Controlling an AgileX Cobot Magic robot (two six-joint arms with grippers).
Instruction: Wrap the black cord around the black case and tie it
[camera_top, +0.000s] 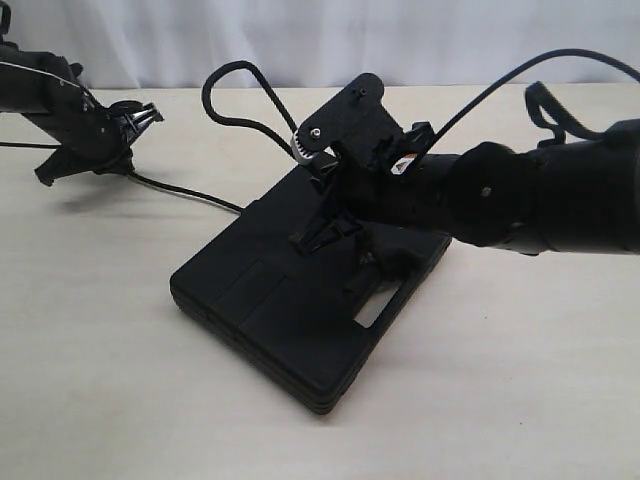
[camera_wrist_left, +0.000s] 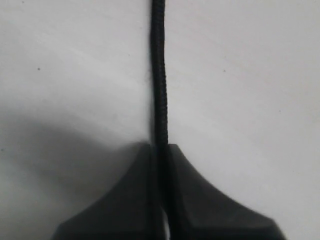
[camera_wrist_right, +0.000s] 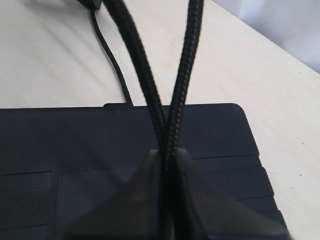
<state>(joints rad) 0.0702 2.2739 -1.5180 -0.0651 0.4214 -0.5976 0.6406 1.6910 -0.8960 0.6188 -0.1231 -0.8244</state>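
Exterior view, nearest first: the black case (camera_top: 250, 300) lies flat on the pale table (camera_top: 100, 380), turned at an angle, with its oblong handle slot (camera_top: 375, 312) toward the near right corner. Over the middle of the case hangs the right gripper (camera_top: 322, 232), fingers angled down well above the lid.

The right wrist view shows those fingers (camera_wrist_right: 135, 195) clenched on two strands of the black cord (camera_wrist_right: 145, 80), pinched side by side. The strands spread into a narrow V as they run away across the lid and past the case's far edge.

Beyond the case, one length of cord lies on the table and leads to the left gripper (camera_top: 114, 166), which is low over the tabletop at the far left, well apart from the case. In the left wrist view its fingers (camera_wrist_left: 125, 205) are closed tight on a single strand that stretches straight out ahead over the bare surface.

A dark loop (camera_top: 215, 95) arches up behind the right gripper. It may be more of the cord, but it is hard to tell from the arm's own cables.
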